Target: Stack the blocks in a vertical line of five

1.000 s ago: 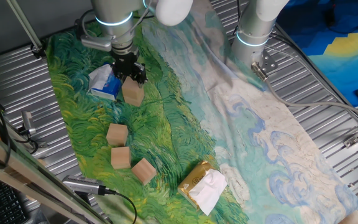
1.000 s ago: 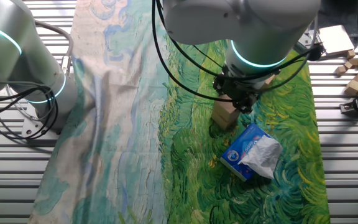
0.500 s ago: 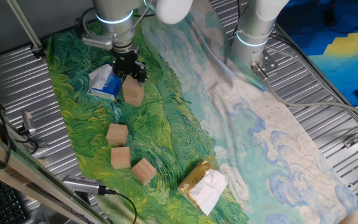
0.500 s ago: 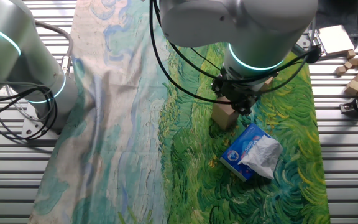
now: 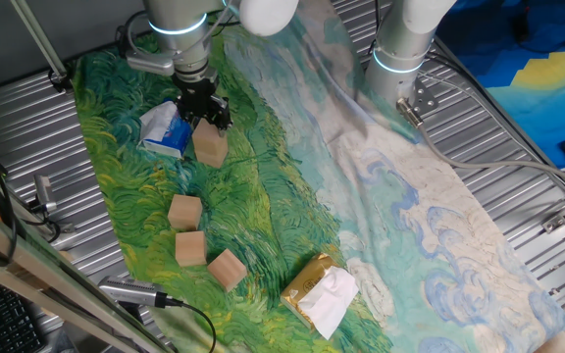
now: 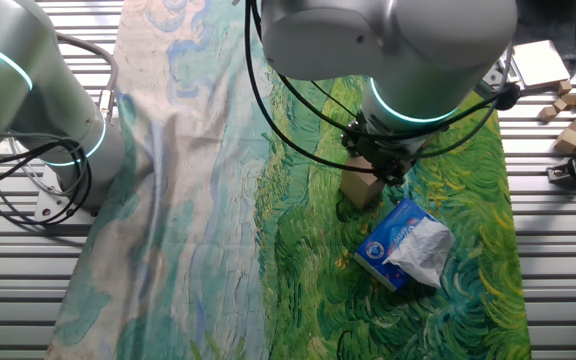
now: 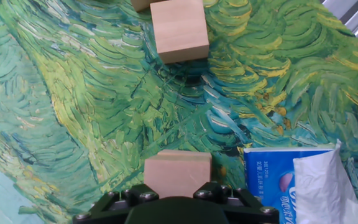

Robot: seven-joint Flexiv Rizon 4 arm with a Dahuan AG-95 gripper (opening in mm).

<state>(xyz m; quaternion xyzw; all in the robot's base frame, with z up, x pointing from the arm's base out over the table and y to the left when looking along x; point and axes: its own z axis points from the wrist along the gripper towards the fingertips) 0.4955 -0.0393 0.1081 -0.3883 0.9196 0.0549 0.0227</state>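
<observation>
End effector point(image 5: 204, 116): black two-finger unit, hanging directly over the topmost light tan wooden cube point(image 5: 210, 146); jaws apart from the wood, nothing gripped; fingertips not separately visible in the hand view, only the black base at the bottom edge.
Stacked cubes: light tan wood, seemingly one atop another near the far left part of the cloth-covered counter point(image 5: 400, 216); seen as a short column point(image 6: 361, 186) in the other fixed view; top face point(image 7: 178, 172) just ahead of the end effector base in the hand view.
Loose cubes: three of the same plain wood along the near left edge of the cloth; first point(image 5: 184, 212), second point(image 5: 190, 248) just below it, third point(image 5: 227, 269) beside the second, turned at an angle.
Hand view extras: one cube point(image 7: 179, 29) near the top edge, another partly cut off above it.
Blue-and-white soft packet point(image 5: 165, 130): just beside the stack, toward the left edge; also point(image 6: 405, 244).
Yellow-gold packet with white tissue point(image 5: 320, 291): near front edge, well apart from the stack.
Cloth: green swirl-painted pattern fading to pale blue.
</observation>
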